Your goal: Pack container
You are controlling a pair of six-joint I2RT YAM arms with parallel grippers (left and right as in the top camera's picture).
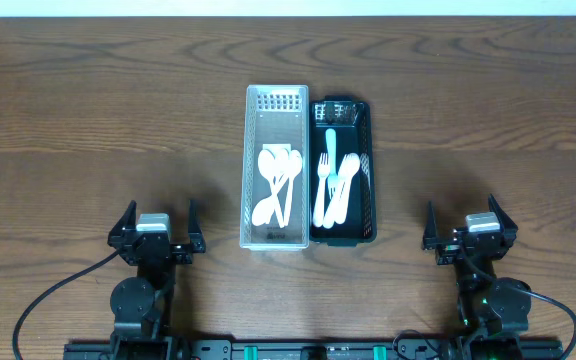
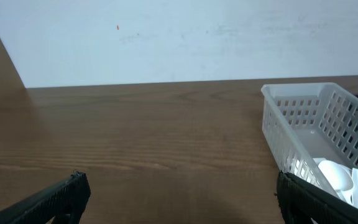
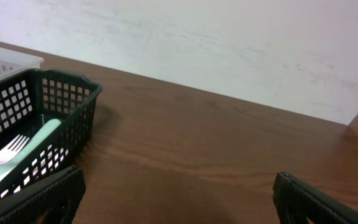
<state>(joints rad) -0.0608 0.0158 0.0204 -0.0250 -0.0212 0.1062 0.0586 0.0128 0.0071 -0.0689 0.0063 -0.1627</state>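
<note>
Risk, as I judge it: white basket (image 1: pixel 277 166) and black basket (image 1: pixel 343 170) touch at the centre of the worktop (image 1: pixel 88 120); nudging one shifts both. Meanwhile left gripper (image 1: pixel 160 212) and right gripper (image 1: pixel 461 210), jaws wide, hold nothing.

- White basket (image 1: pixel 278 100) and black basket (image 1: pixel 371 190): long walls touching, no passage between them.
- Wooden tabletop (image 1: pixel 88 130): bare wood on the baskets' left, right and far sides gives passage.
- Basket tops: open, reachable from above.
</note>
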